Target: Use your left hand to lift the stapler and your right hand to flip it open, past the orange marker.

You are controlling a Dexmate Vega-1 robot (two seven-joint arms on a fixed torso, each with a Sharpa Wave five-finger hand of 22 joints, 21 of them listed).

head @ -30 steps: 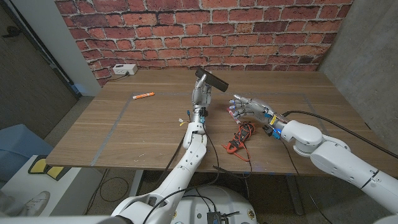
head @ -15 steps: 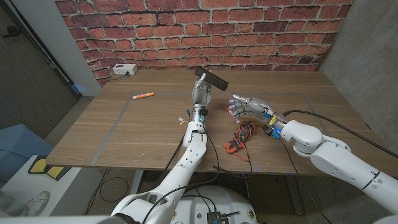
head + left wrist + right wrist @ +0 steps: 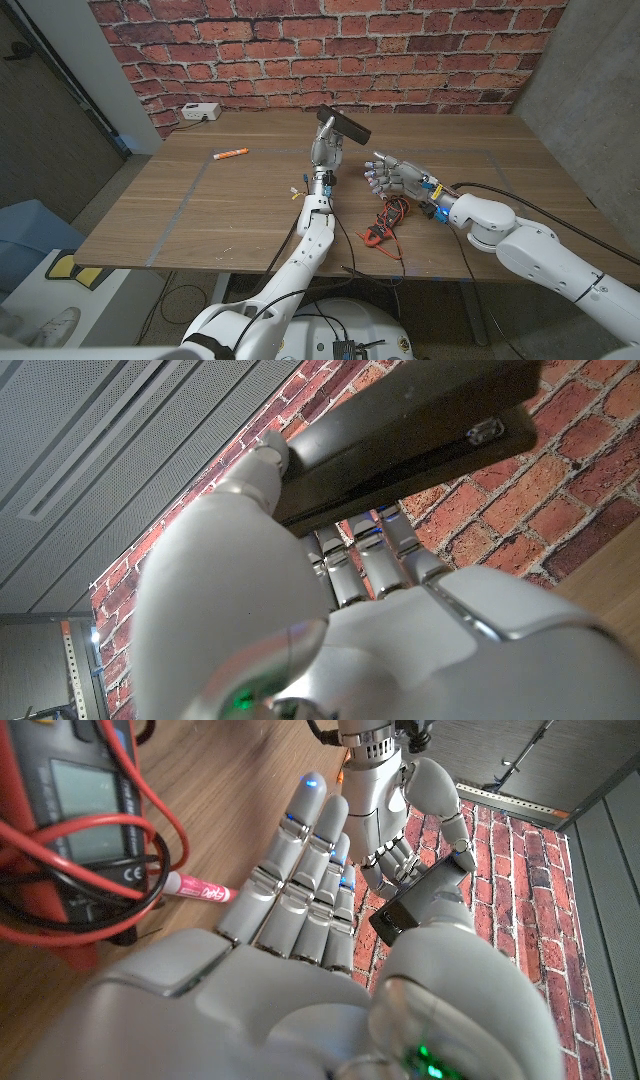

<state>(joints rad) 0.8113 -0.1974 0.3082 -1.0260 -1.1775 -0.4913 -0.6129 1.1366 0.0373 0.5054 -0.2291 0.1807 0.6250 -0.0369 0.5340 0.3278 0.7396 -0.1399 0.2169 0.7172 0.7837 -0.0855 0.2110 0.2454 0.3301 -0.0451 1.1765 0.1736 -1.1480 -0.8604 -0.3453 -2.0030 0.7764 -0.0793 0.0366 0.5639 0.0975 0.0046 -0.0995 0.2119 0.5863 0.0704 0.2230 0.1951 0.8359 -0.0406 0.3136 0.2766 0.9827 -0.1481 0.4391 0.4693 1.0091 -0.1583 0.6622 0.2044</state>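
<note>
While left hand [image 3: 325, 150] grips black stapler [image 3: 345, 124] aloft, fingers hiding its underside, right hand [image 3: 395, 178] hovers beside, spread, holding nothing; meter [image 3: 75, 795] lettering unreadable.

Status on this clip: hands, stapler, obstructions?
Left hand holds stapler aloft. Right hand open beside it, not touching. Red-leaded meter lies below right hand.

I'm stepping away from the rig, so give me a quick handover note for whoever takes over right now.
Left hand grips the black stapler, lifted off the table.
Right hand is open beside it, fingers apart, not touching it.
Orange marker lies on the table on the robot's left.
A red meter with leads sits under the right hand.
Done: the lift. Left: right hand flips the stapler open.
</note>
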